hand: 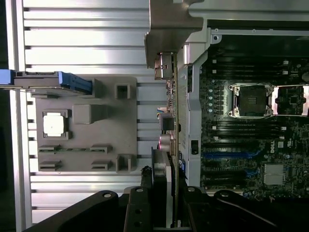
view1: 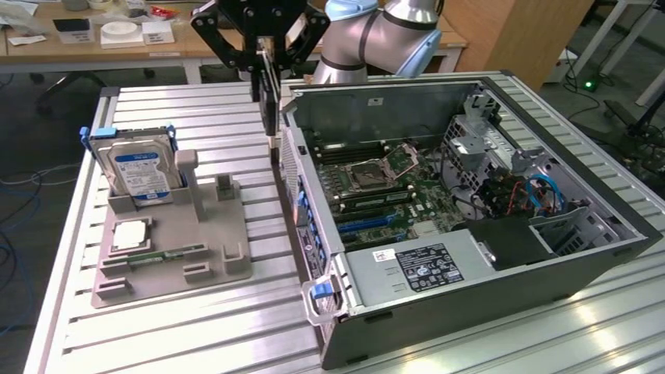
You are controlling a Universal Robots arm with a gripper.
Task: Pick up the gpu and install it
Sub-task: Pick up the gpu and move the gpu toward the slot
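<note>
Gpu (view1: 269,109): dark card clenched in the claw (view1: 264,62). It hangs directly beneath the claw, long axis horizontal, lower edge just beside the open computer case's (view1: 582,257) wall, above the surface (view1: 187,327).

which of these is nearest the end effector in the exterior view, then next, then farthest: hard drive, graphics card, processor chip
1. graphics card: held upright in the end effector.
2. hard drive: standing in the grey holder, toward the exterior view's left.
3. processor chip: lying flat on the same holder, beyond the hard drive.
</note>
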